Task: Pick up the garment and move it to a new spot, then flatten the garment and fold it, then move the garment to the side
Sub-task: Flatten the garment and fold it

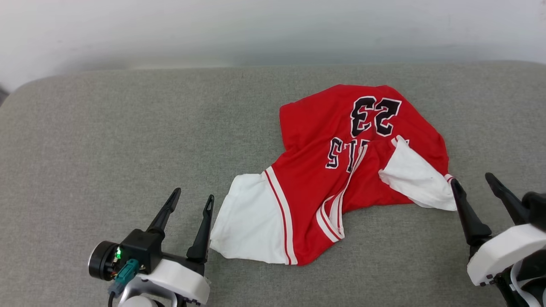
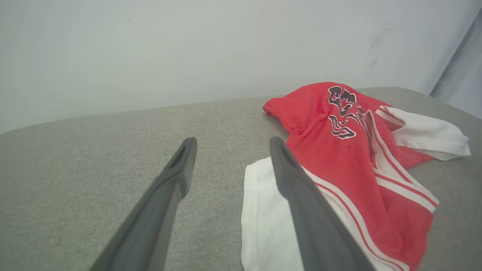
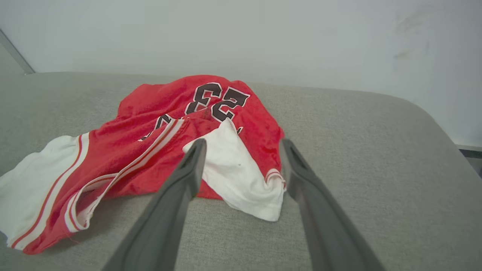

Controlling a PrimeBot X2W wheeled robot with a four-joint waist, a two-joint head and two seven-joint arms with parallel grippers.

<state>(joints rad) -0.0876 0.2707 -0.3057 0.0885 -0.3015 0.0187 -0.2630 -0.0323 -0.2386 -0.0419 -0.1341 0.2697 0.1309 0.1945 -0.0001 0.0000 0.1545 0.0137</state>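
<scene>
I see the garment (image 1: 307, 179) lying crumpled on the grey upholstered surface (image 1: 106, 128), right of centre, its "23" upside down to me. My left tool (image 1: 193, 194) is spread and empty, just beside the near white sleeve (image 1: 247, 221). My right tool (image 1: 471, 178) is spread too, holding nothing, its inner finger at the other white sleeve (image 1: 418, 179).

Right hand (image 3: 243, 143) with its two dark fingers (image 3: 177, 195) spread apart, holding nothing. Between the tips lies a rumpled white sleeve (image 3: 237, 177) of the red garment (image 3: 150, 150), which is crumpled on the grey fabric-covered worktop (image 3: 357, 150). The number "23" is on its far part. A pale wall (image 3: 241, 34) stands behind.
</scene>
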